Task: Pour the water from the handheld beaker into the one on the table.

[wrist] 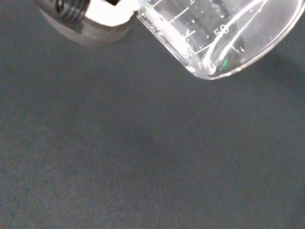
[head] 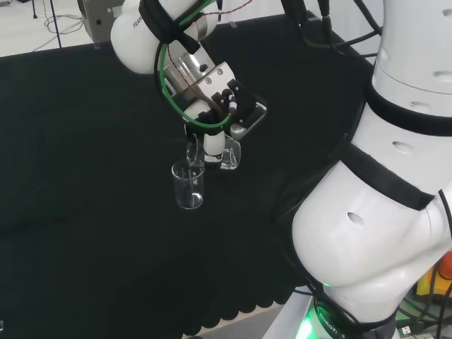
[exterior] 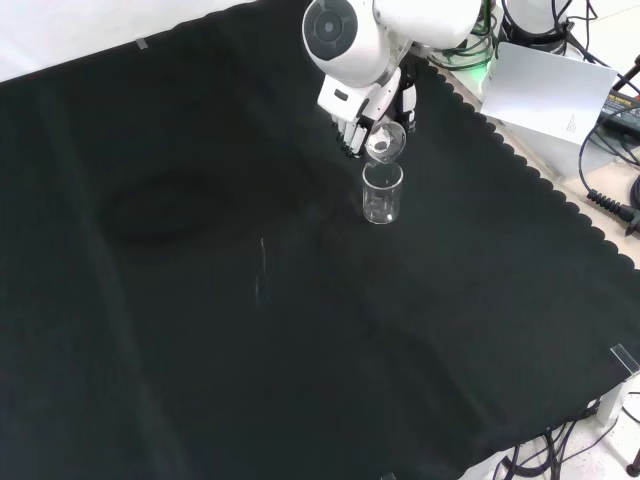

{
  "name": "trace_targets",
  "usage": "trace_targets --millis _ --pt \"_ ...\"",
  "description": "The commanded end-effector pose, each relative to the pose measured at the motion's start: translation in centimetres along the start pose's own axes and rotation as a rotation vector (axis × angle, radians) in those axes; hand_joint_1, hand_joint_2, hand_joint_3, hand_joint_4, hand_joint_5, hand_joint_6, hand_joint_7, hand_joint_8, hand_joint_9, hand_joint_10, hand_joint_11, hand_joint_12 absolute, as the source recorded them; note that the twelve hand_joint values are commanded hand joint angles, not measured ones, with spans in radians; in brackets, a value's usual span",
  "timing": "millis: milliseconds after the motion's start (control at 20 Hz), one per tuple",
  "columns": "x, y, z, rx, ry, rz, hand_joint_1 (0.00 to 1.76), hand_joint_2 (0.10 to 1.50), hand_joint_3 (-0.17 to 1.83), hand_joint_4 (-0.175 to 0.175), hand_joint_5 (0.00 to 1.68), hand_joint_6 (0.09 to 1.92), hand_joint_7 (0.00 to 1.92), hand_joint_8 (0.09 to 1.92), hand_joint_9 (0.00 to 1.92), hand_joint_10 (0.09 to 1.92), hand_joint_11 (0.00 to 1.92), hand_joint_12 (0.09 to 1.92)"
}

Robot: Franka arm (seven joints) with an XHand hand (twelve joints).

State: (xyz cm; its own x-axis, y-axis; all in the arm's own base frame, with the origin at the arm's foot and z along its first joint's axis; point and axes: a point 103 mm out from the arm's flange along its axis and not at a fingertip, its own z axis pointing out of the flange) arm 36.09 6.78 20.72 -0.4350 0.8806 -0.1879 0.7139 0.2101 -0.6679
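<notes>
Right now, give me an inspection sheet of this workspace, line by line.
Surface: black cloth covers the bench, wrinkled, with a scalloped edge.
Job's things: standing beaker upright on the cloth; handheld beaker tilted above its rim. Water level cannot be told.
Clutter: nothing seen on the cloth.
Hand: hand curled round the handheld beaker, just above the standing beaker.
Cables: green cable loops along the wrist; black cables lie past the cloth's edge.
Surroundings: white panel beside the bench.
</notes>
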Motion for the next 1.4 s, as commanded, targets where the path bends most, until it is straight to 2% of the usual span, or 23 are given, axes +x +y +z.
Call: trace_targets --millis 50,650,1400 --pt "0.3 0.3 -0.1 0.032 -0.029 0.025 1.27 1.15 -0.17 -0.112 0.93 1.08 1.21 0.81 1.35 1.03 1.15 1.07" --pt "0.0 0.2 -0.5 0.081 -0.071 0.070 1.27 1.15 -0.17 -0.111 0.93 1.09 1.21 0.81 1.35 1.03 1.15 1.07" --pt "1.0 0.0 -1.6 0.111 -0.121 0.084 1.27 1.15 -0.17 -0.112 0.93 1.09 1.21 0.81 1.35 1.03 1.15 1.07"
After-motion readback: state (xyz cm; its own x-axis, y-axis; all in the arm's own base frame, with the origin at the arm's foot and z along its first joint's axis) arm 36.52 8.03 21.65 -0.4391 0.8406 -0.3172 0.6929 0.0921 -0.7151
